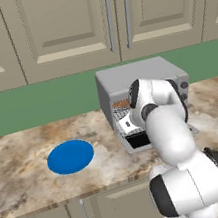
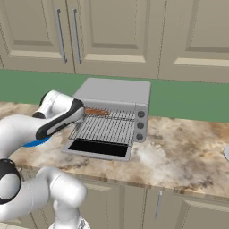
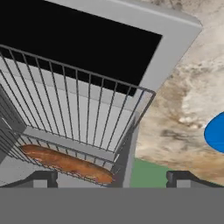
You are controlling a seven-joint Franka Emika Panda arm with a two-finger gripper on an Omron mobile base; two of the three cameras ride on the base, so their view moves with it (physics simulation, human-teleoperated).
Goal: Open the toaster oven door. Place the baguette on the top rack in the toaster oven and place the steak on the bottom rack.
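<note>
Two end effector [image 3: 111, 177] fingertips wide apart, empty.

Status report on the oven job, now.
Gripper open, empty, in front of the toaster oven. Toaster oven door down; baguette lying on a rack. Steak not sighted. Blue plate off to the side.

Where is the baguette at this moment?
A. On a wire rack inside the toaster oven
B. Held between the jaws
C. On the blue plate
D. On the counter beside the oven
A: the baguette lies on a wire rack inside the open toaster oven, free of the jaws.
</note>
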